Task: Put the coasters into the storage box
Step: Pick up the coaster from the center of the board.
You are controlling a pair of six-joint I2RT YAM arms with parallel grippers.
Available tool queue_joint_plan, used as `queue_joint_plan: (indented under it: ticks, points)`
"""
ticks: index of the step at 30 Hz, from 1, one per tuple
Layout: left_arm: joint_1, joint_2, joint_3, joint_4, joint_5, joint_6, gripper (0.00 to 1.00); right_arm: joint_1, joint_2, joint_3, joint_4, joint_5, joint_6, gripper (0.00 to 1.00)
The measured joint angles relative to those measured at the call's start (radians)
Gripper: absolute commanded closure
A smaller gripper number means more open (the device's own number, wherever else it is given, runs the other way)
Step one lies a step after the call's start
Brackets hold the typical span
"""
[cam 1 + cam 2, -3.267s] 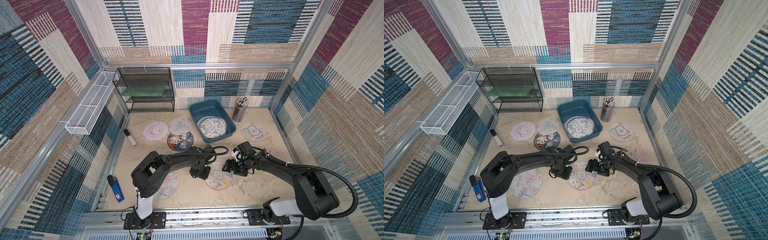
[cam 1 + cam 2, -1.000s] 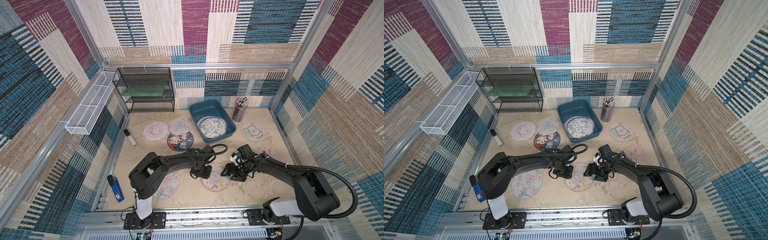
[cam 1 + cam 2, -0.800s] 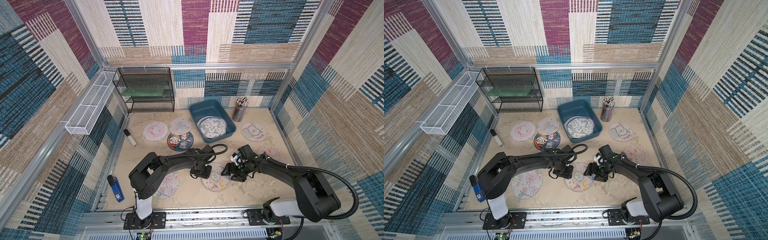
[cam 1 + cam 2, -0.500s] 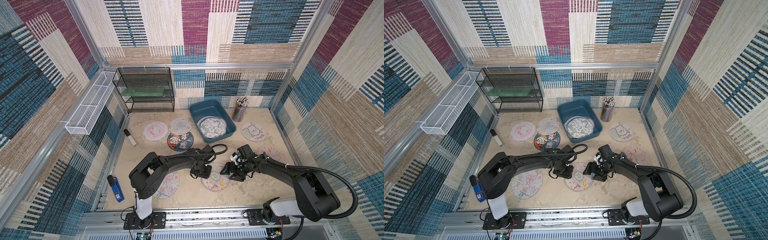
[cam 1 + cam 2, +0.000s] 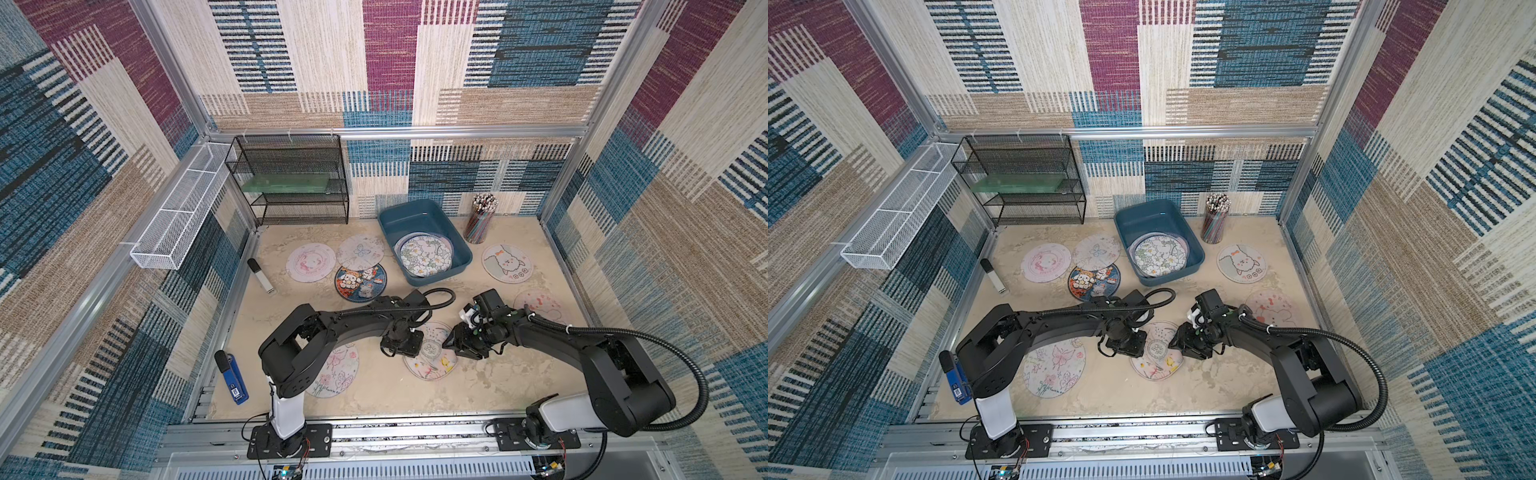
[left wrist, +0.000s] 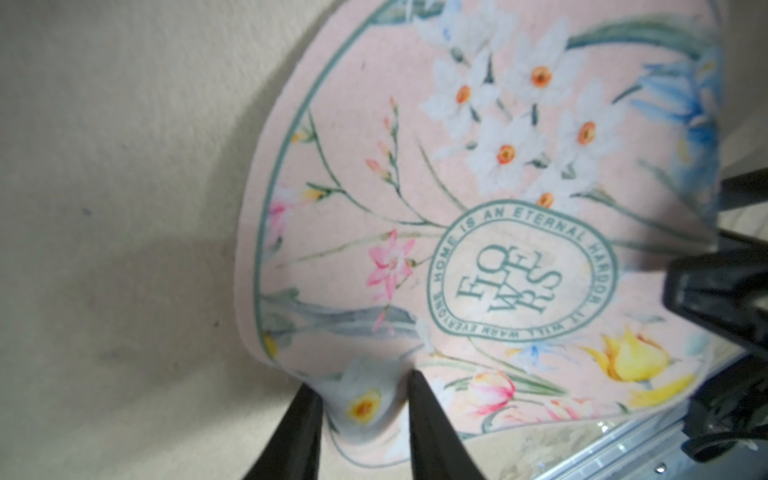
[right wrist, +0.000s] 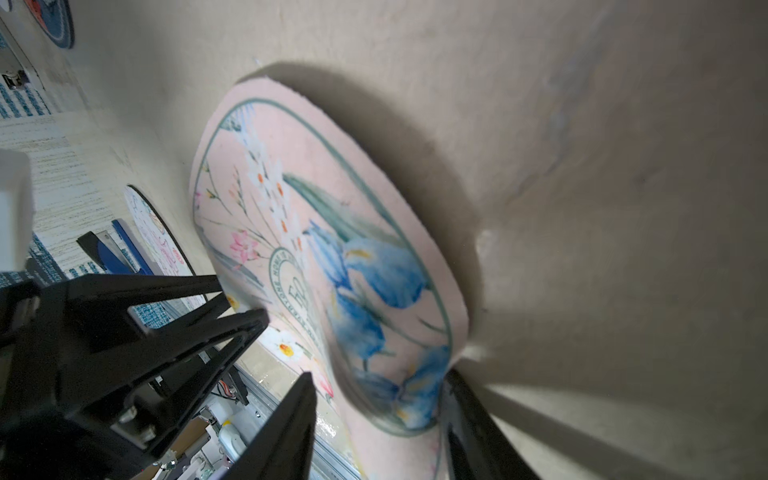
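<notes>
coasters (image 5: pixel 507 262) scattered, one buckled | storage box (image 5: pixel 411 218) teal, rear, holds some

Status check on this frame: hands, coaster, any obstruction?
Copy: left hand pinches edge of floral coaster; right hand closing on opposite edge. Coaster buckled, partly off table. Beyond, storage box with coasters inside; nothing blocking.

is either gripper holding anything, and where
The left gripper pinches the pink floral coaster at its rim, bunching it. The right gripper straddles the opposite rim; a grip cannot be told.
</notes>
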Motion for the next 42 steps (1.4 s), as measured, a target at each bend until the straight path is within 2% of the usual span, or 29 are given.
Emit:
queue_joint_plan:
  ticks: [8, 10, 15, 23, 32, 42]
  points:
    - [0.0, -0.002, 0.0, -0.001, 0.0, 0.0, 0.64, 0.0, -0.001, 0.011, -0.034, 0.039, -0.015, 0.86]
    - [0.0, -0.004, 0.0, 0.001, 0.0, 0.0, 0.62, -0.001, -0.008, 0.026, -0.053, 0.047, -0.023, 0.88]
    - [-0.001, -0.014, -0.008, 0.013, 0.005, 0.0, 0.54, -0.014, -0.027, 0.077, -0.105, 0.07, -0.051, 0.91]
    - [0.026, -0.069, -0.049, 0.003, -0.004, -0.002, 0.34, -0.067, -0.062, 0.204, -0.209, 0.085, -0.092, 0.91]
    - [0.076, -0.167, -0.096, 0.005, -0.005, -0.01, 0.28, -0.101, -0.032, 0.485, -0.321, 0.088, -0.129, 0.91]
    - [0.106, -0.23, -0.142, 0.01, -0.009, -0.02, 0.27, -0.11, 0.13, 0.824, -0.357, 0.049, -0.14, 0.91]
